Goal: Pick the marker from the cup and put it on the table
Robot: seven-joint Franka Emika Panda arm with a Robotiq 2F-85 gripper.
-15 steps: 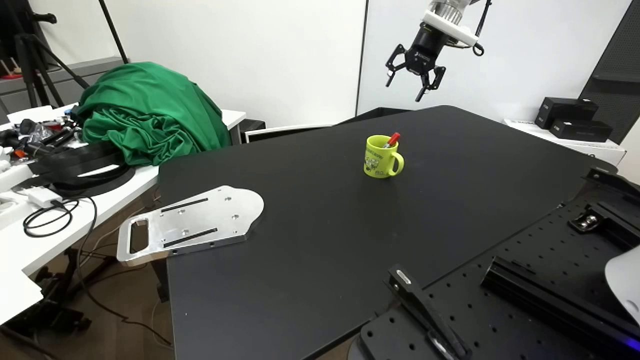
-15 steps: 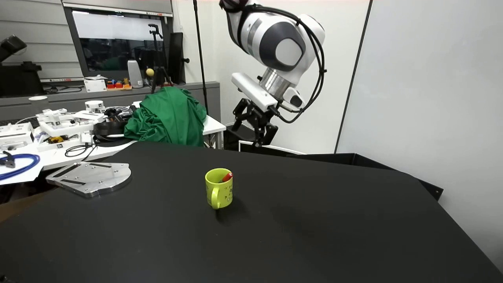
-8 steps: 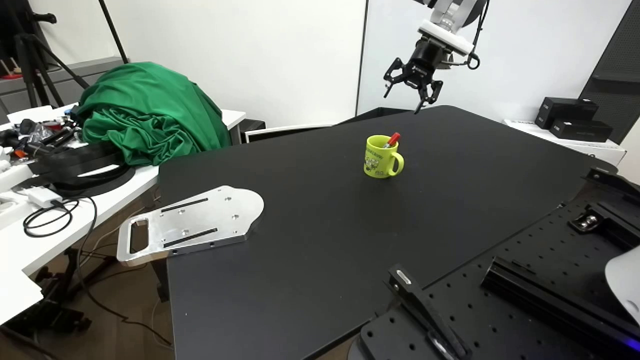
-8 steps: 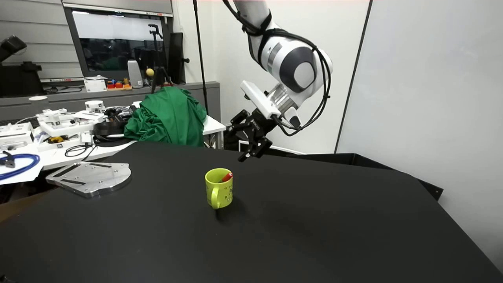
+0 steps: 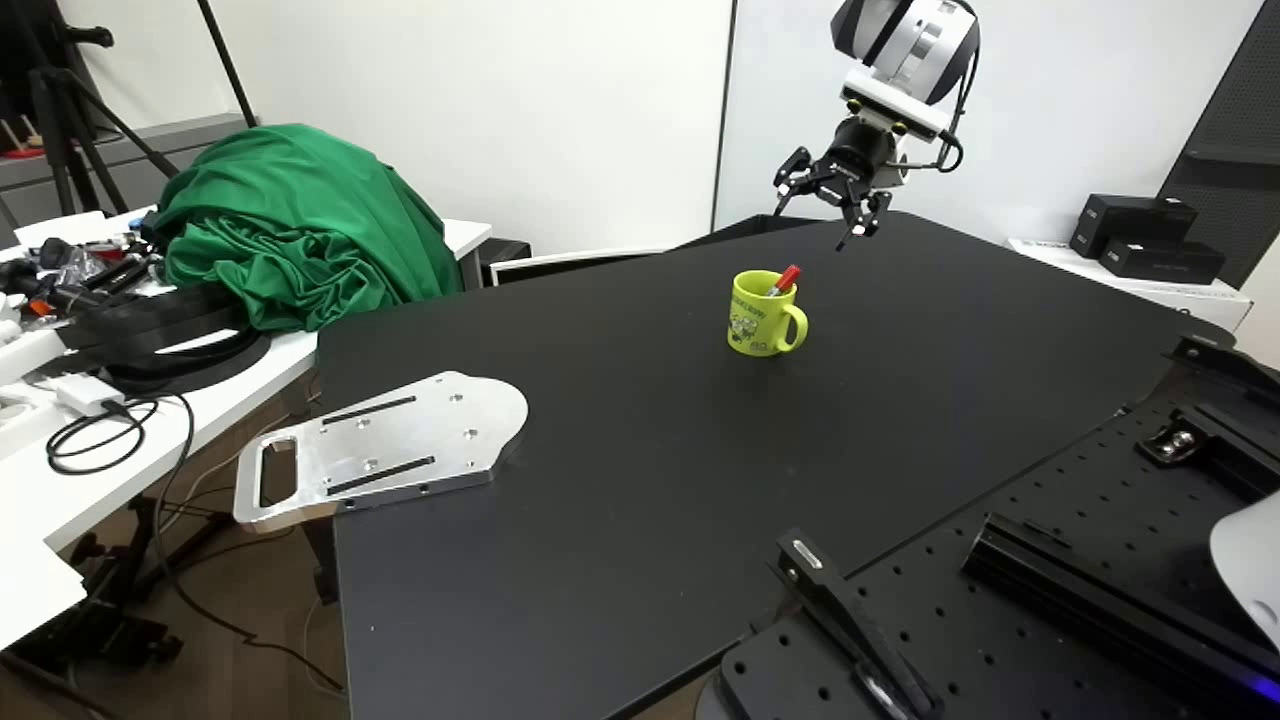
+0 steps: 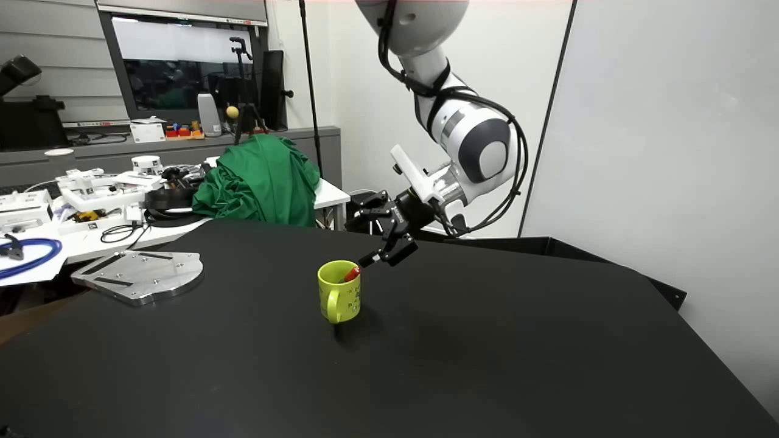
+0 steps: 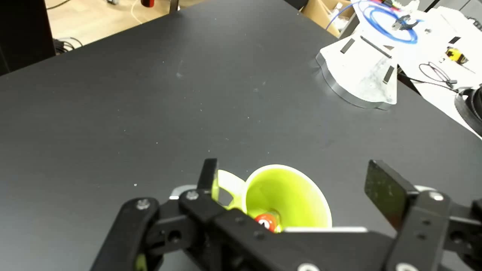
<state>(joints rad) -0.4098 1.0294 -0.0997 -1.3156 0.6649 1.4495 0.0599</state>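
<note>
One marker (image 5: 786, 280): leaned inside the cup (image 5: 752, 318), its red end above the rim toward one o'clock in an exterior view; the lower length was hidden by the cup wall.
Cup: stood upright on the counter (image 5: 620, 580), handle (image 5: 801, 325) toward four o'clock there; the print on its side was too small to read.
Tool (image 5: 811, 227): hung at one o'clock from the cup, apart from it, its fingers (image 7: 385, 190) spread wide.
Wrist view: the tool's linkage covered part of the cup, one finger overlapped the handle at nine o'clock, and only the marker's end showed, its white mark blurred.
Arm (image 6: 471, 137): was cut off by the top edge in both exterior views.
Metal plate (image 5: 400, 437): lay between eight and nine o'clock from the cup, one end jutting past the counter's edge.
Green cloth (image 6: 261, 176): sat at eleven o'clock from the cup in an exterior view, hiding part of the white desk (image 6: 331, 193).
</note>
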